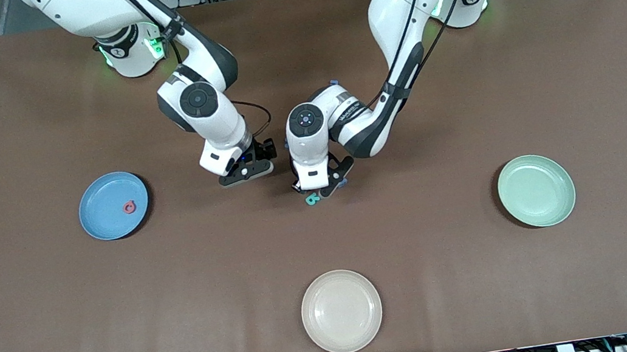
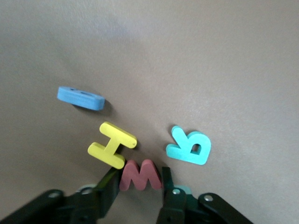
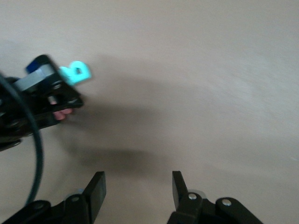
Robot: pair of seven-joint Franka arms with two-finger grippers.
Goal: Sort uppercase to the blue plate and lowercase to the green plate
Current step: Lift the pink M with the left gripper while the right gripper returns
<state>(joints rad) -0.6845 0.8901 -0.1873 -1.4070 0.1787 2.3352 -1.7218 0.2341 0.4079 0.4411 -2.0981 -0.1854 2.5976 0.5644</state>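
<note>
In the front view, you see a brown worktop (image 1: 487, 274) with three plates: the blue plate (image 1: 105, 220) toward the right arm's end, already holding a red round letter (image 1: 128, 207); the green plate (image 1: 536, 190) toward the left arm's end, with nothing showing in it; and a cream plate (image 1: 342, 312) nearest the camera. The left gripper (image 1: 321, 190) is down at the worktop in the middle, with a teal letter R (image 1: 312, 199) peeking out just beside it, and the right gripper (image 1: 245, 173) hangs close by, over bare worktop, waiting. In the left wrist view, the left gripper (image 2: 140, 179) has its fingers pressed against both sides of a red letter w (image 2: 140, 174), closed on it. A yellow H (image 2: 112, 144) touches or nearly touches the w, the teal R (image 2: 188, 145) lies just beside it, and a blue letter (image 2: 80, 97) seen edge-on lies a little apart. In the right wrist view, the right gripper (image 3: 138, 189) holds nothing, its fingers standing apart over bare worktop, with the left gripper (image 3: 51, 93) and the R (image 3: 75, 72) farther off. You appear to be at the grasp of a lowercase letter. The next move likely calls for a straight lift, so the H is not dragged along, then a carry to the green plate.
</note>
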